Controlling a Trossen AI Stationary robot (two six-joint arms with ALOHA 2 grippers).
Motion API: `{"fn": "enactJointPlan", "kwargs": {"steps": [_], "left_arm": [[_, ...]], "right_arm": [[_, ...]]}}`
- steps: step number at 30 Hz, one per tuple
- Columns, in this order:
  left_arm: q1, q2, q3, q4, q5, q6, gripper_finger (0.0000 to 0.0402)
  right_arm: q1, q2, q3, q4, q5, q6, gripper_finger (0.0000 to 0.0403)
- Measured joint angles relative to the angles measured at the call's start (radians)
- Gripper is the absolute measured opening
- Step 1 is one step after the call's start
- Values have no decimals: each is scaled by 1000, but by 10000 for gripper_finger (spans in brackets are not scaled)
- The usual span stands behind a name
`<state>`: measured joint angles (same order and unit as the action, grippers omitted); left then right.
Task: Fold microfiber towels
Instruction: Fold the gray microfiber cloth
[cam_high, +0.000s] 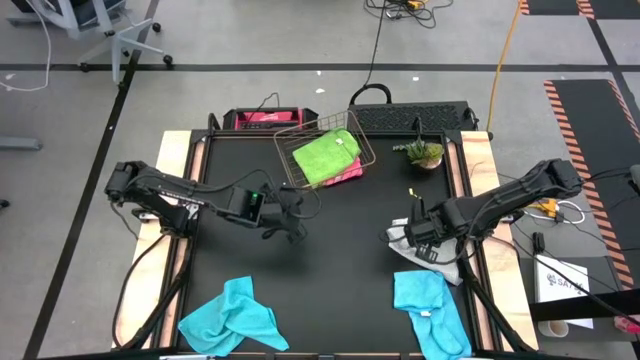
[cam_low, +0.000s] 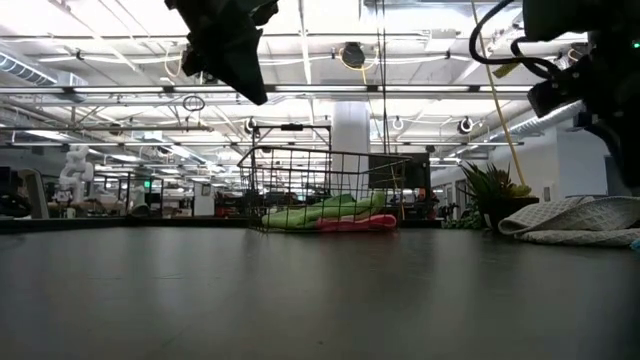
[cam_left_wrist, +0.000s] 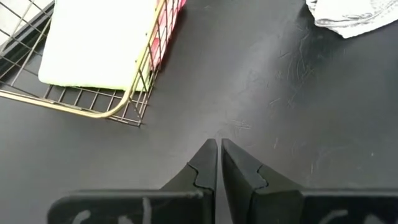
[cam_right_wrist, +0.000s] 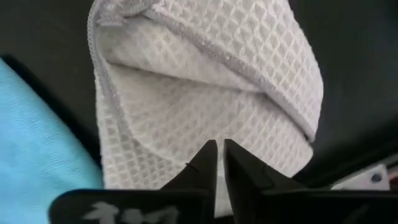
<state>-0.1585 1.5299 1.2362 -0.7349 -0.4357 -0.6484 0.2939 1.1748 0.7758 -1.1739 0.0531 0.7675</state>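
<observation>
Grey towel (cam_right_wrist: 205, 106) lies rumpled under right tool (cam_right_wrist: 217, 155), tips together, poised to pick an edge; left tool (cam_left_wrist: 217, 155), tips together, waits mid-bench w/ nothing held.

Grey concrete floor (cam_high: 250, 40) surrounds the table, cables (cam_high: 375, 45) trailing across it far side. A chair base (cam_high: 125, 45) stands far left. Beyond, ceiling strip lights (cam_low: 330, 70) and possibly shelving.
</observation>
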Motion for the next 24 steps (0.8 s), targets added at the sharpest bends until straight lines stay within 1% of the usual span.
{"fn": "enactJointPlan", "kwargs": {"steps": [3, 9, 13, 15, 17, 21, 24], "left_arm": [[0, 0, 0, 0, 0, -8, 26], [0, 0, 0, 0, 0, -19, 26], [0, 0, 0, 3, 0, -20, 26], [0, 0, 0, 4, 0, -22, 26], [0, 0, 0, 4, 0, -23, 26], [0, 0, 0, 4, -1, -22, 26], [0, 0, 0, 4, -1, -22, 26]], "right_arm": [[0, 0, -8, 10, 47, -37, 47], [0, 0, -8, 7, 120, -65, 110], [-1, 0, -8, 3, 232, -121, 142], [-1, 0, -10, 4, 262, -144, 152], [-6, -1, -27, 6, 254, -151, 159], [-11, 0, -86, 1, 183, -141, 164], [-12, 0, -130, 23, 182, -130, 163]]}}
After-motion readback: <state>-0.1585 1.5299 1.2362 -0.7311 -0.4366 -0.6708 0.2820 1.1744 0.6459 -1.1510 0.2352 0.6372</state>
